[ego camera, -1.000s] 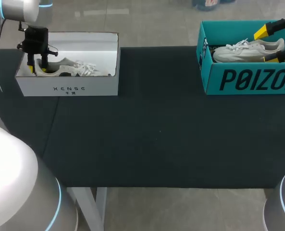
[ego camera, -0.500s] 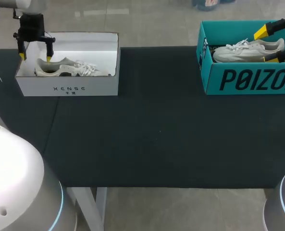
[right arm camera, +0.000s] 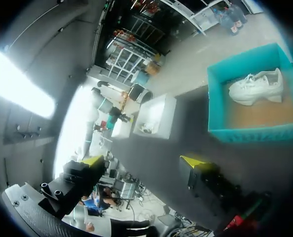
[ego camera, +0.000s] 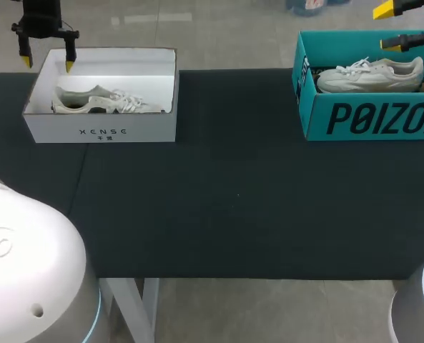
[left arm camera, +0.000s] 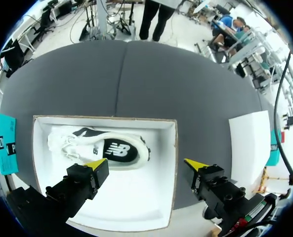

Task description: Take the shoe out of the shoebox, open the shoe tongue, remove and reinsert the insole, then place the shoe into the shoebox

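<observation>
Counter [ego camera: 233,193]: flat, dark matte cloth. At 10 o'clock, the rectangular white shoebox [ego camera: 101,132] of cardboard holds a pale laced shoe [ego camera: 97,101] on its side. At 2 o'clock, the teal shoebox [ego camera: 369,118] holds a second shoe [ego camera: 369,75]. The left tool [left arm camera: 146,164] and right tool [right arm camera: 143,161] hang above their boxes, both released.

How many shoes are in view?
2. One shoe lies in the white box at the left; the second shoe lies in the teal box at the right. None appears hidden.
</observation>
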### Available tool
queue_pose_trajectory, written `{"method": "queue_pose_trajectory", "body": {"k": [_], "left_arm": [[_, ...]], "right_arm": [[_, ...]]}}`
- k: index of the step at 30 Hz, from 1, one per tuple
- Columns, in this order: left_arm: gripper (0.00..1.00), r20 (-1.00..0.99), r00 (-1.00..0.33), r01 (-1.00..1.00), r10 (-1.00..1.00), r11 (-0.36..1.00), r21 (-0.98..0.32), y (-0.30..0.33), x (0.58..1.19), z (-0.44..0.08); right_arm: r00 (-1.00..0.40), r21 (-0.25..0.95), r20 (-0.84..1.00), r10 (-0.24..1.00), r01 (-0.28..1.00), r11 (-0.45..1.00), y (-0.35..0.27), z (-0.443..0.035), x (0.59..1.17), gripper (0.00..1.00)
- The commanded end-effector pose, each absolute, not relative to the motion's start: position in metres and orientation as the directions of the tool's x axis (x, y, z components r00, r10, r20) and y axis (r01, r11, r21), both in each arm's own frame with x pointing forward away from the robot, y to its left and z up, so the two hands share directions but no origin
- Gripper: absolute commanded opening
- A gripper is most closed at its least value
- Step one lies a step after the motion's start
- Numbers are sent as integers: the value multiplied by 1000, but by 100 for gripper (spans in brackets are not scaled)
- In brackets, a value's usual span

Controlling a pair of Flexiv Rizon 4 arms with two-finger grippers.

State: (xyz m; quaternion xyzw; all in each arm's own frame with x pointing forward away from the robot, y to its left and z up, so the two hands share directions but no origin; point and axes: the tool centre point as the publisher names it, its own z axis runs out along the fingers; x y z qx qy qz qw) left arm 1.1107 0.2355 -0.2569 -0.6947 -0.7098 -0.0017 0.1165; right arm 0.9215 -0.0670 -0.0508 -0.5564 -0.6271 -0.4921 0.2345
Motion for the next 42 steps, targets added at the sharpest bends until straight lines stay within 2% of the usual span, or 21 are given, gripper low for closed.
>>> {"method": "queue_pose_trajectory", "body": {"k": [1, 8, 11, 13, 17, 19, 20, 21, 38, 40, 42], "left_arm": [[100, 191, 3, 993, 982, 20, -119, 225, 1092, -240], [100, 220, -13, 992, 976, 40, -118, 217, 1077, -222], [100, 216, -56, 988, 975, 85, -125, 216, 1073, -216], [100, 248, -122, 980, 961, 155, -121, 215, 1071, -212], [100, 260, -199, 962, 945, 239, -134, 214, 1069, -206], [100, 261, -189, 963, 947, 231, -140, 212, 1069, -206], [100, 262, -189, 962, 946, 232, -141, 212, 1069, -206], [100, 262, -189, 962, 946, 232, -143, 211, 1069, -206], [100, 235, -252, 945, 939, 291, -149, 212, 1070, -193], [100, 239, -250, 946, 938, 290, -149, 211, 1070, -192], [100, 247, -249, 946, 936, 290, -145, 211, 1069, -191]], "right_arm": [[-288, 347, 830, 477, 937, -39, -72, -45, 983, 100], [-275, 388, 792, 545, 916, -103, -95, -52, 1024, 100], [-268, 395, 782, 563, 911, -115, -104, -50, 1032, 100], [-245, 386, 741, 625, 917, -98, -111, -53, 1037, 100], [-168, 317, 530, 831, 948, -11, -127, -63, 1045, 100], [-188, 210, 220, 957, 967, 142, -137, -71, 1044, 100], [-230, 131, 50, 972, 966, 222, -141, -73, 1042, 100], [-218, 96, 59, 974, 973, 212, -143, -74, 1040, 100], [-218, 96, 59, 974, 973, 212, -143, -74, 1040, 100], [-125, 8, 85, 989, 992, 124, -152, -93, 1052, 100], [-84, 6, 34, 996, 996, 84, -161, -102, 1067, 100]]}}
